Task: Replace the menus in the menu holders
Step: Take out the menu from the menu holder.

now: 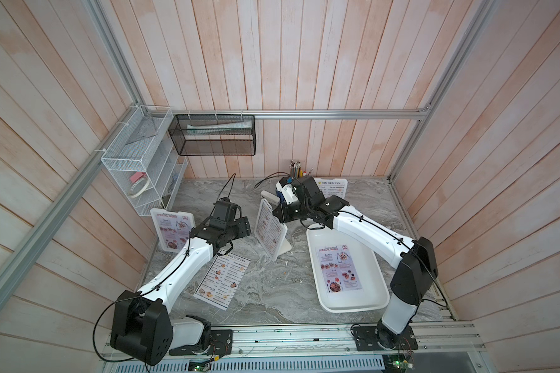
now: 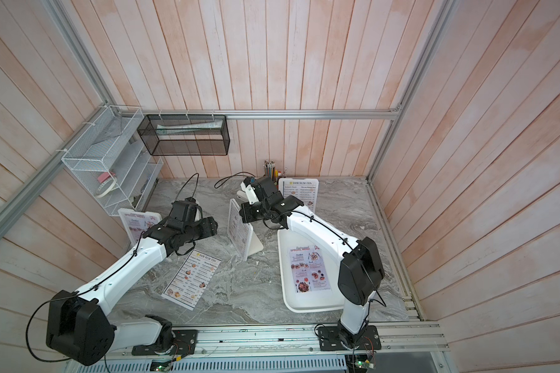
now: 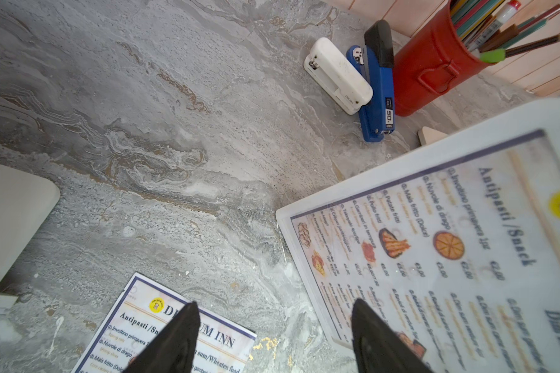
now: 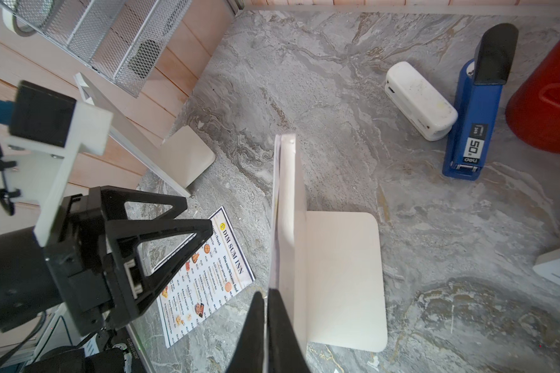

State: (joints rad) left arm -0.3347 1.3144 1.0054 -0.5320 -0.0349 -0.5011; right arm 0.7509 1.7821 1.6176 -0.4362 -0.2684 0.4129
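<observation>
Left arm: stretches from the near-left base toward the table's middle. The left gripper (image 3: 274, 302) points right at the middle menu holder (image 1: 270, 231) and hovers by the head of the loose DIM SUM INN menu (image 1: 222, 279), which lies flat on the table. Its jaws are spread wide, with nothing between them.

Right arm: reaches from the near-right base across the white tray (image 1: 314, 258), wrist folded down over the middle holder's top edge. The right gripper (image 4: 265, 292) has its jaws pressed together, pinching the top edge of the framed DIM SUM INN menu (image 3: 434, 258).

On both sheets I read "Antipasti / Snack", "Involtino primavera" and "Nuvole di drago". A SPECIAL MENU sheet (image 1: 338, 273) lies in the tray. The left menu holder (image 1: 172, 231) shows that same heading, and the far menu holder (image 2: 299, 190) shows DIM SUM INN. The blue stapler (image 4: 472, 122) is marked "50".
</observation>
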